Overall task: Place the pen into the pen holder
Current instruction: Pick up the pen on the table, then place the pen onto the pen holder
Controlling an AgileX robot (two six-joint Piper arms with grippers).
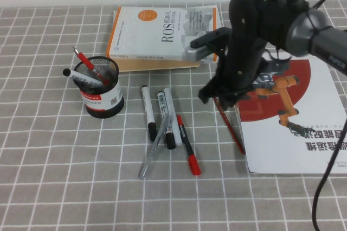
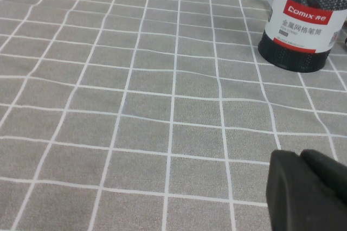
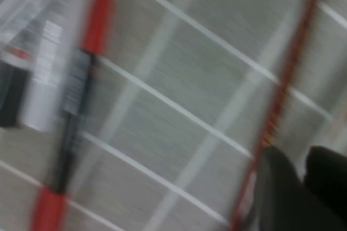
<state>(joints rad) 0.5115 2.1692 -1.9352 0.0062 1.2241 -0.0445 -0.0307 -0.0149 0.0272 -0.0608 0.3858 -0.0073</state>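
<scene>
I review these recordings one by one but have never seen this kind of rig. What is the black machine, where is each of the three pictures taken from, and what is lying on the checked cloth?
The black machine is the right one of two robot arms. The high view looks down from a raised camera on the robot's own side; each of the other two pictures comes from a camera on one arm's wrist.

On the table stand a pen holder, two books and a cluster of markers. The pen, a long thin dark-red stick, lies beside the white book.

The right tool is low over the pen's upper end; it does not grip the pen yet. The right wrist view is blurred.

The left tool shows only as a dark shape in the left wrist view, over bare cloth short of the pen holder.
</scene>
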